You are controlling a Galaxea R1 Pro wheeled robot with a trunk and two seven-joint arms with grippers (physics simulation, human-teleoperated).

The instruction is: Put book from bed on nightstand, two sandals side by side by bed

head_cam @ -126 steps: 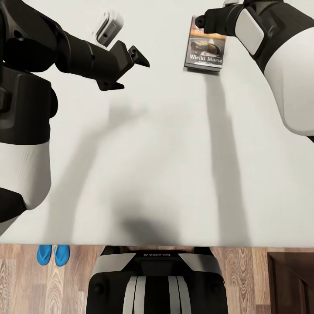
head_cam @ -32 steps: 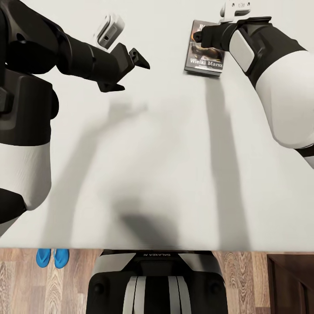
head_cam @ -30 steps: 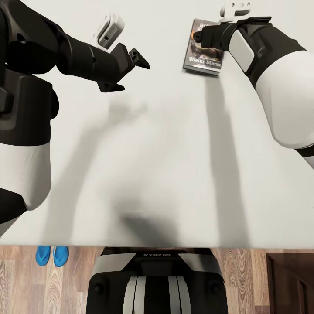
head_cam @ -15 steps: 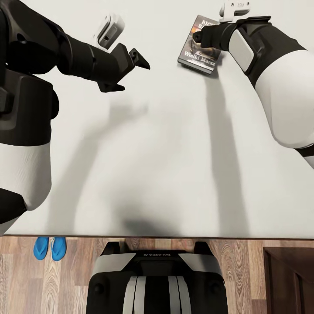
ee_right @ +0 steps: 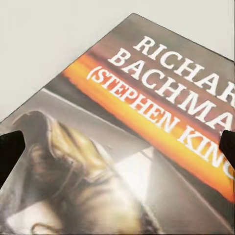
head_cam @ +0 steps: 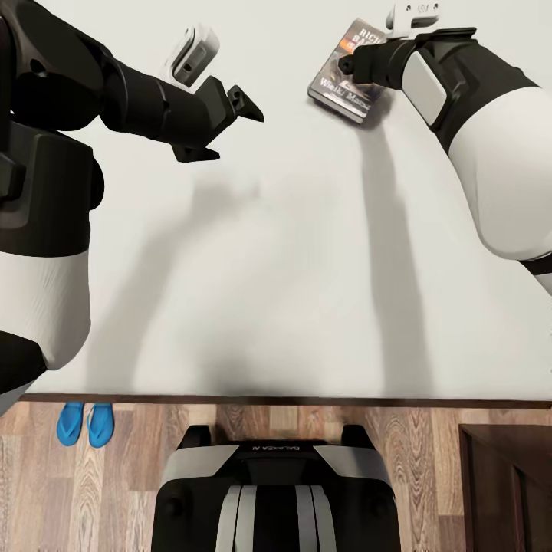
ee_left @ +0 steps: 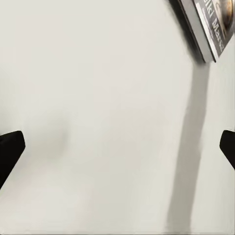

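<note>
Nearest is the robot's own base point(head_cam: 277, 491), standing on the wood floor point(head_cam: 138, 491). To its left, on the floor just by the near edge of the bed, lie the two blue sandals point(head_cam: 83, 424), side by side and very close, toes pointing away from the bed. At the near right corner stands a dark brown cabinet point(head_cam: 506, 491); little of it can be seen. Past the floor comes the bed point(head_cam: 291, 291), with its pale flat top and a thin dark frame along the near edge. Over the far left part of the bed hangs the left gripper point(head_cam: 230, 123). Its two black fingers are spread wide apart with nothing between them, and in the left wrist view the tips sit at the two sides with bare bed between. Far on the right lies the book point(head_cam: 345, 73), flat on the bed and turned at a slant, with white letters and an orange band on its cover point(ee_right: 147, 132). The right gripper point(head_cam: 354, 63) is right over the book. Its tips point(ee_right: 10, 147) sit wide apart at the two sides of the right wrist view, so it is released and not pinching the book.
</note>
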